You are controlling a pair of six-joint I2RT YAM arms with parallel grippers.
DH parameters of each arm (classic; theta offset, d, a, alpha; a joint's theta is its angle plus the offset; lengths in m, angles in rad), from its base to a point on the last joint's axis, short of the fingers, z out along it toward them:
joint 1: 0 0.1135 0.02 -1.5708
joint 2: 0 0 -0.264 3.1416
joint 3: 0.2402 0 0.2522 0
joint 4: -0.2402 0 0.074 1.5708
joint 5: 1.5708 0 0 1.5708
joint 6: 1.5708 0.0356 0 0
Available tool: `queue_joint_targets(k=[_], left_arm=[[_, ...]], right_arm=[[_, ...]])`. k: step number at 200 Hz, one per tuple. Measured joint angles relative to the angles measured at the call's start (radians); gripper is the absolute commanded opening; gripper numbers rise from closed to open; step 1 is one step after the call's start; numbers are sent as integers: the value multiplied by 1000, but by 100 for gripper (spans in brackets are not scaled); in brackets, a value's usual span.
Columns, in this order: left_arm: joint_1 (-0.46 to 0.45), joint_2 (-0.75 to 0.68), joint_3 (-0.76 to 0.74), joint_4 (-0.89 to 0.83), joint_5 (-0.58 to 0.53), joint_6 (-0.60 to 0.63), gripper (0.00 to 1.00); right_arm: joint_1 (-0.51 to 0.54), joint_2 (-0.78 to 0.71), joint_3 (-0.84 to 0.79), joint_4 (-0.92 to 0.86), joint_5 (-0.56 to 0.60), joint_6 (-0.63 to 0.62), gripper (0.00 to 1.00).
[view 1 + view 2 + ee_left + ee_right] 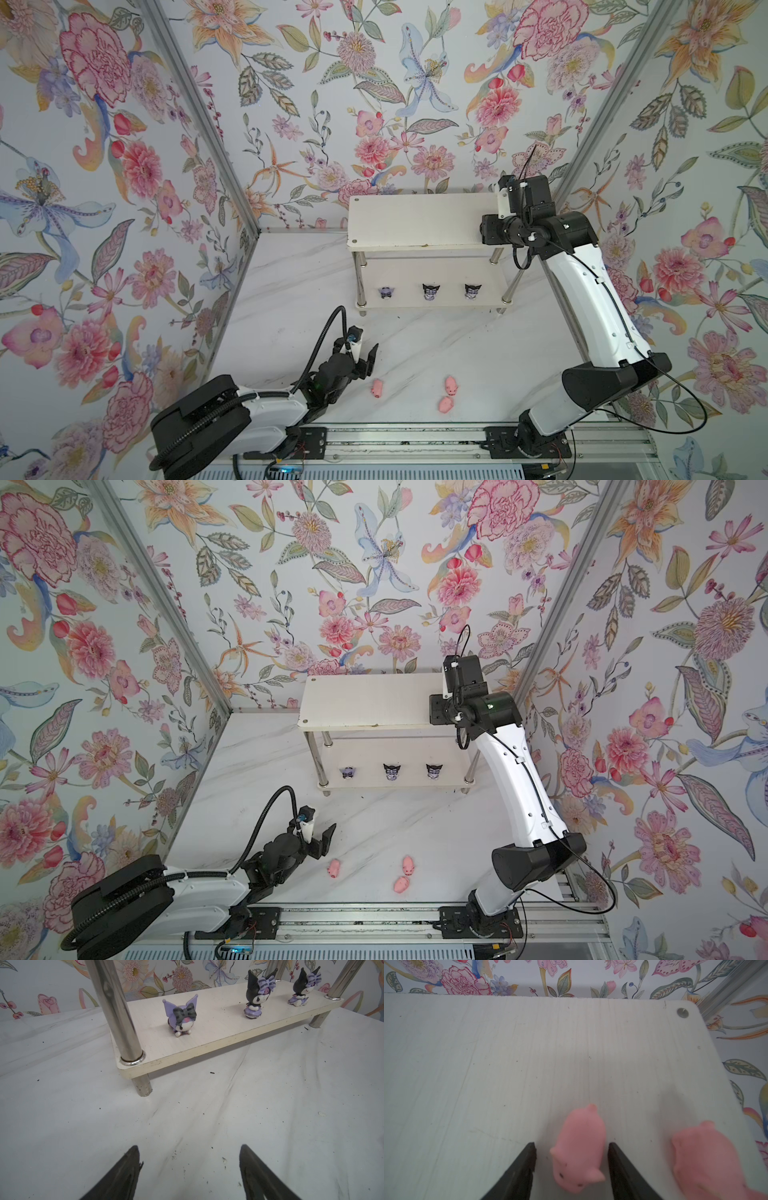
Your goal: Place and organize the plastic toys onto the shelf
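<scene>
The white shelf [415, 224] stands at the back of the table. Three purple-and-white figurines [431, 291] stand in a row on its lower board [207, 1043]. In the right wrist view two pink pigs lie on the top board [508, 1064]. One pig [581, 1130] lies between the fingers of my right gripper [571, 1144], which is open with a gap on each side. The other pig [702, 1157] lies beside it, near the board's end. Three more pigs [377, 388] [451, 385] [445, 404] lie on the table. My left gripper [189, 1147] hovers open and empty, left of them.
Floral walls close in the marble table [299, 316] on three sides. Chrome legs [116, 1012] stand at the shelf's corners. A metal rail [415, 440] carrying both arm bases runs along the front edge. The right arm [590, 299] reaches up past the shelf's right end.
</scene>
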Motion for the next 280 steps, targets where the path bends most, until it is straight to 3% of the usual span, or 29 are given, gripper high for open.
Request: queue_joint_targets(k=[71, 127, 192, 227, 256, 280], left_arm=[[1, 20, 2, 3, 0, 0, 77], [2, 44, 7, 9, 23, -4, 78], [2, 44, 7, 9, 26, -7, 78], [2, 44, 7, 9, 26, -8, 78], [2, 45, 7, 10, 26, -10, 78], [4, 55, 10, 10, 27, -11, 78]], right_arm=[[0, -139, -69, -19, -37, 18, 63], [-5, -55, -52, -7, -47, 16, 62], [-13, 63, 55, 24, -63, 11, 39], [-13, 67, 59, 27, -69, 5, 37], [-15, 66, 55, 34, -70, -4, 22], [-18, 38, 15, 64, -69, 0, 21]])
